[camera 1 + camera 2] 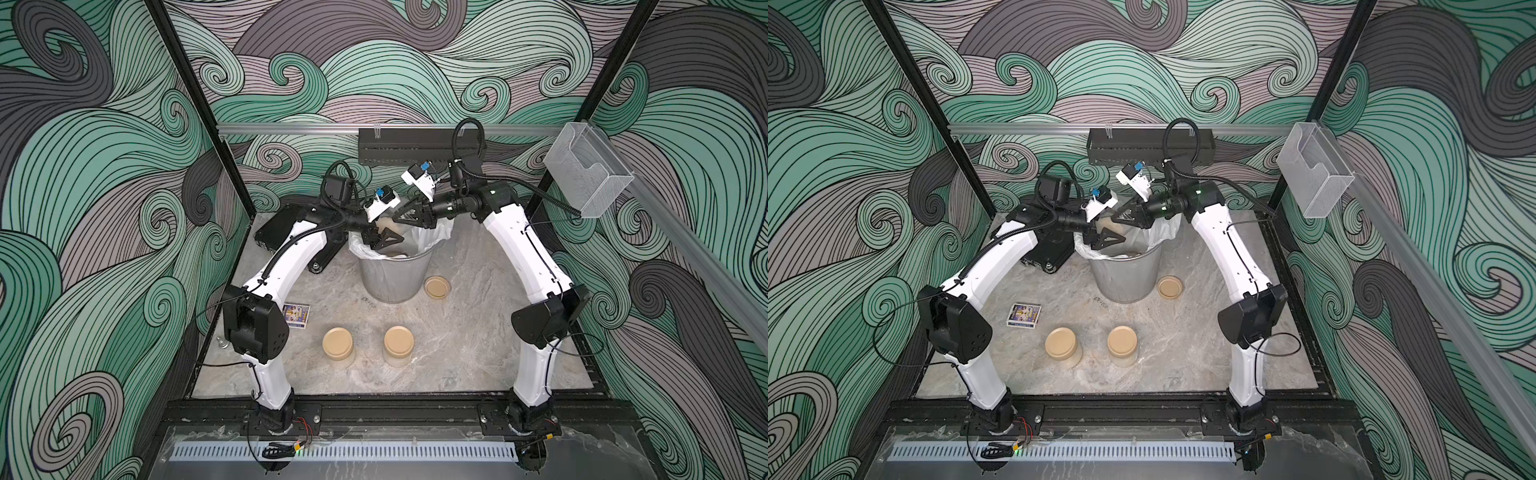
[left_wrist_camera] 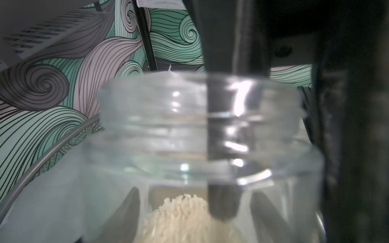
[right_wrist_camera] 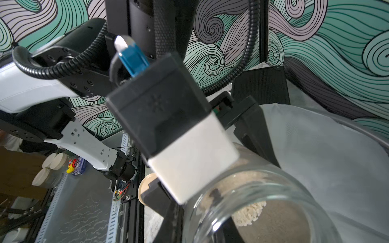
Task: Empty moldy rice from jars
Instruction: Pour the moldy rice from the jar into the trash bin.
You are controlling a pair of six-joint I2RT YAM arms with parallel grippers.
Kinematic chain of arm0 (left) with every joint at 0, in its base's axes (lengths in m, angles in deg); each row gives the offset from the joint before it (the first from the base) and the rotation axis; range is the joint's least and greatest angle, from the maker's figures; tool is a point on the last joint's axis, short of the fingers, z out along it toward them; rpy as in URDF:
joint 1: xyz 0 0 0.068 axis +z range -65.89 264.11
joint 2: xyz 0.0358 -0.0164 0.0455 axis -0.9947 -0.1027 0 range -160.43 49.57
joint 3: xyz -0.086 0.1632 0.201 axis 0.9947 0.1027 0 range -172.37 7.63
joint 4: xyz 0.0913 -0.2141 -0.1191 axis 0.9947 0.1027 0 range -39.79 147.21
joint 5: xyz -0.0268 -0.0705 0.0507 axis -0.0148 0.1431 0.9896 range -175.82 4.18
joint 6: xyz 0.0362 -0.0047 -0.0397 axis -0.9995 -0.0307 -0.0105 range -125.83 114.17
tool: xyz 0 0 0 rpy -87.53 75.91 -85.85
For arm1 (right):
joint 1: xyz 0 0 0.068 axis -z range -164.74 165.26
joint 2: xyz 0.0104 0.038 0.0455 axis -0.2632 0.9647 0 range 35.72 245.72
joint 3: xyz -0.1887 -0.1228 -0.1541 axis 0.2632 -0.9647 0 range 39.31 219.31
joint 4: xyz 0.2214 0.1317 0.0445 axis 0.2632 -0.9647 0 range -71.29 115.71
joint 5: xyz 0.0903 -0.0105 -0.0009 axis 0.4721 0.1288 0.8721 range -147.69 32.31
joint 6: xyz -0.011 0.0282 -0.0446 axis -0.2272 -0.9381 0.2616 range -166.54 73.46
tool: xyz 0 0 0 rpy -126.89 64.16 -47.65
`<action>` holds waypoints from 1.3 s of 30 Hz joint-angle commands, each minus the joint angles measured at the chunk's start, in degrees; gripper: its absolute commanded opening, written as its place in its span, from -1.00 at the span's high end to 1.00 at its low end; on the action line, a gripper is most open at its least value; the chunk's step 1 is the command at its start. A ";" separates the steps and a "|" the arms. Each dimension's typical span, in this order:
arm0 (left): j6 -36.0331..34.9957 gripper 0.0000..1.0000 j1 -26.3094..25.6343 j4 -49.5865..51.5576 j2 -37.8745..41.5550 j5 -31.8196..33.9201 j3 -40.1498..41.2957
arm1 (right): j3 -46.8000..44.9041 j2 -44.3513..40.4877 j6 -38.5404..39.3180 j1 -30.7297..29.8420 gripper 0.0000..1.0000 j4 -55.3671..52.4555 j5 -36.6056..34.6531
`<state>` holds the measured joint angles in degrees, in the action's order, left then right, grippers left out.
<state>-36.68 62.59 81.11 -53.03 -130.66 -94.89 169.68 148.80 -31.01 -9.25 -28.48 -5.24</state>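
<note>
Marble tabletop (image 1: 457,332); above its bin (image 1: 395,276) my right gripper clamps the jar (image 2: 189,126) for dumping; my left gripper is opening

Wastebasket (image 1: 395,278) mouth crowded, gap between lidded jars (image 1: 338,343)

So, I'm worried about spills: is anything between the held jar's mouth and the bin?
No lid: the jar mouth is open over the bin. Only the right gripper crowds the mouth; a dark finger crosses the neck. The lid lies beside the bin.
</note>
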 commanded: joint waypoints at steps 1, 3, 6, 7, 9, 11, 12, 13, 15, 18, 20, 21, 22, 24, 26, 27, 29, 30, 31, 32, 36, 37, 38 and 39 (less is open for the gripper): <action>1.36 -0.97 -0.10 -5.42 5.74 2.91 1.43 | 1.67 1.00 -1.44 -1.33 1.00 0.70 -1.99; -0.14 -0.97 -0.11 -5.52 7.46 5.49 3.59 | 2.01 1.01 -2.55 -1.33 1.00 0.86 -2.67; -3.65 -0.97 -0.11 -5.65 10.37 8.49 6.69 | 1.95 1.16 -4.43 -1.32 1.00 1.49 -3.73; -4.45 -0.97 -0.10 -5.96 11.29 9.09 7.58 | 1.99 1.26 -5.10 -1.33 1.00 1.70 -4.07; -5.87 -0.97 -0.21 -6.65 13.31 9.85 9.42 | 2.15 1.68 -6.38 -1.33 1.00 2.38 -4.45; -7.11 -0.97 -0.20 -6.55 14.94 10.03 10.77 | 2.13 1.88 -7.51 -1.32 1.00 3.17 -4.36; -7.75 -0.97 -0.30 -5.94 15.68 10.00 11.23 | 2.11 1.97 -8.03 -1.33 1.00 3.50 -4.48; -8.20 -0.97 -0.28 -5.40 16.25 10.01 11.60 | 2.26 1.97 -8.39 -1.33 1.00 3.74 -4.64; -8.35 -0.97 -0.37 -4.79 17.68 10.57 12.78 | 2.32 1.97 -8.91 -1.33 1.00 4.08 -5.08; -4.97 -0.97 -0.37 -7.00 19.62 13.74 14.95 | 2.83 2.06 -9.42 -1.33 1.00 4.36 -5.44; 1.34 -0.97 -0.41 -9.76 20.58 18.23 15.87 | 3.34 2.06 -9.99 -1.35 1.00 4.53 -5.45; 5.00 -0.97 -0.37 -10.77 20.69 20.41 15.85 | 3.58 2.06 -10.28 -1.32 1.00 4.80 -5.47; 8.30 -0.97 -0.32 -11.38 20.70 22.23 15.71 | 3.69 1.98 -10.63 -1.33 1.00 5.13 -5.45; 16.54 -0.97 -0.32 -12.53 20.69 25.92 14.80 | 3.68 1.54 -11.49 -1.33 1.00 6.23 -5.56; 25.48 -0.97 -0.21 -12.95 20.69 28.84 13.47 | 3.61 0.99 -12.48 -1.32 1.00 7.62 -5.76; 30.81 -0.97 -0.14 -12.76 20.70 30.37 12.63 | 3.49 0.68 -12.98 -1.33 1.00 8.47 -5.77; 40.20 -0.97 0.44 -10.88 19.88 30.73 10.11 | 2.93 -0.24 -14.21 -1.33 1.00 10.94 -6.26; 45.60 -0.97 0.94 -8.80 18.80 29.92 8.34 | 2.40 -0.80 -14.82 -1.33 1.00 12.37 -6.78; 48.85 -0.97 1.52 -7.02 17.79 29.03 6.24 | 1.77 -1.46 -15.35 -1.32 1.00 13.55 -7.21; 52.97 -0.97 2.10 -5.63 16.62 27.72 4.23 | 0.99 -2.15 -15.88 -1.24 1.00 15.17 -7.83; 69.79 -0.97 4.14 -10.87 15.54 23.27 4.37 | -3.73 -5.66 -18.54 -0.98 1.00 22.41 -9.96; 73.28 -0.97 4.53 -13.93 15.51 22.26 5.58 | -4.76 -6.46 -19.28 -0.85 1.00 24.08 -10.16; 77.63 -0.97 4.88 -17.20 15.70 21.50 6.86 | -5.93 -7.28 -20.15 -0.65 1.00 26.07 -10.42; 81.95 -0.97 5.09 -19.34 15.68 21.58 7.77 | -7.06 -8.08 -20.88 -0.50 1.00 27.75 -10.46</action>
<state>26.11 66.74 68.58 -36.47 -106.33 -88.81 163.62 146.13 -49.44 -10.34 -12.92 -15.32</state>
